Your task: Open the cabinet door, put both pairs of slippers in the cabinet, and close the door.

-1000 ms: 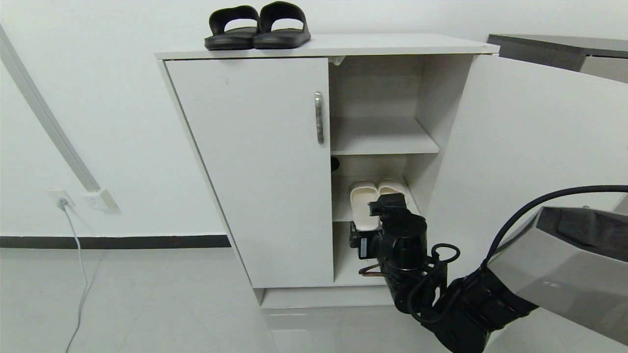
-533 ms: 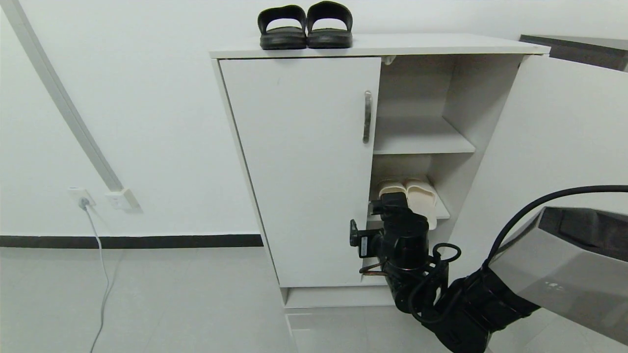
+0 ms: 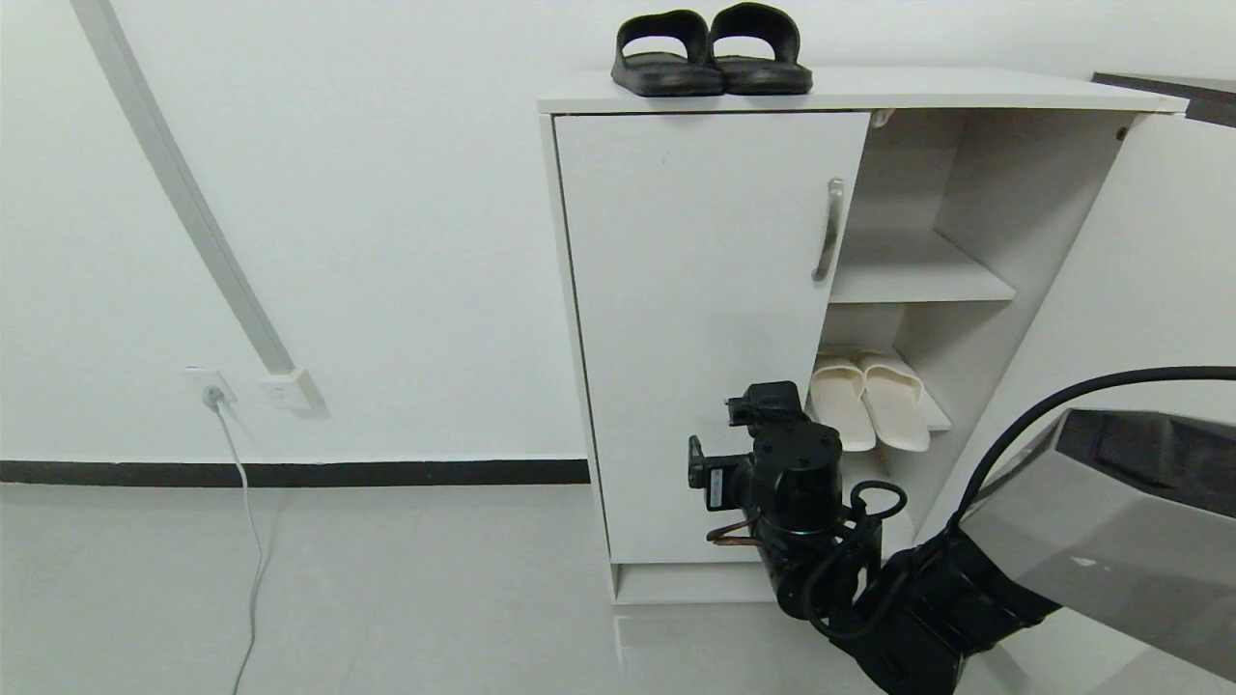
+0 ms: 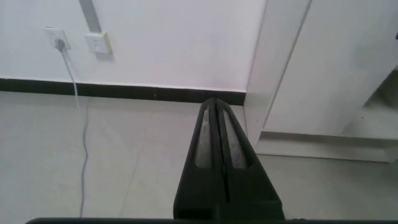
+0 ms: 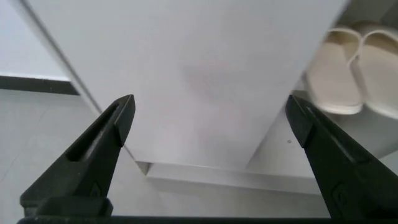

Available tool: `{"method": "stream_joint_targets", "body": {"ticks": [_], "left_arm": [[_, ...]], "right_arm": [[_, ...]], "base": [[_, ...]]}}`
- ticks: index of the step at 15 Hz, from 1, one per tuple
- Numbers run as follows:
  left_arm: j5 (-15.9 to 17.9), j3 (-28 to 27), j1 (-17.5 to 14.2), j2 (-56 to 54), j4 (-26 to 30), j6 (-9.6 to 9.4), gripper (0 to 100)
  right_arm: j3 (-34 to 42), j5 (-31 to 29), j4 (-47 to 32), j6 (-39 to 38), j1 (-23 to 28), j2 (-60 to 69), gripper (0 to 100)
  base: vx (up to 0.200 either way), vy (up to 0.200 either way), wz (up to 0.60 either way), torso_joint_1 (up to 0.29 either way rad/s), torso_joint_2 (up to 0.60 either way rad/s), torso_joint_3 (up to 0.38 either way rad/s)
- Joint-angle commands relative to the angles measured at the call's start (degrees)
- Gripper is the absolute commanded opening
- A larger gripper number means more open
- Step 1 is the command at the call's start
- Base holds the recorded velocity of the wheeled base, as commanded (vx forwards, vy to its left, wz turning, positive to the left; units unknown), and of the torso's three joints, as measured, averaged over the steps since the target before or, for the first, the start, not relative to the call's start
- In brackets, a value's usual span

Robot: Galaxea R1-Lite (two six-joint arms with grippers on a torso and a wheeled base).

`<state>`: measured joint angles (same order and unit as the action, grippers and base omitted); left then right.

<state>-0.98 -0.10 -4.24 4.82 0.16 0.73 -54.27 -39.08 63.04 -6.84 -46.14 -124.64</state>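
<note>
A pale floor (image 3: 386,598) and white wall (image 3: 406,193) are seen left of the cabinet (image 3: 715,338). Black slippers (image 3: 713,53) lie atop it, white slippers (image 3: 869,401) on its inner shelf. The right claw (image 5: 210,106) is spread before it; the left claw (image 4: 216,109) is pressed together, apparently left of it. Since earlier, the whole robot has turned.
</note>
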Motion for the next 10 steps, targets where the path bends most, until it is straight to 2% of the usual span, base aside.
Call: {"method": "stream_joint_targets", "body": {"ticks": [1,7,10], "left_arm": [[0.01,0.01,-0.06,0.02,-0.07,0.06,0],[0.01,0.01,-0.06,0.02,-0.07,0.06,0],[0.01,0.01,-0.06,0.02,-0.07,-0.03,0]], "right_arm": [[-0.04,-0.03,0.07,0.07,0.00,-0.08,100],[1.01,0.06,0.42,-0.02,0.79,0.01,100],[3.65,1.29,3.41,1.92,1.93,-0.17,100]], "base": [[0.000,0.000,0.00,0.000,0.00,0.000],[0.000,0.000,0.00,0.000,0.00,0.000],[0.000,0.000,0.00,0.000,0.00,0.000]]}}
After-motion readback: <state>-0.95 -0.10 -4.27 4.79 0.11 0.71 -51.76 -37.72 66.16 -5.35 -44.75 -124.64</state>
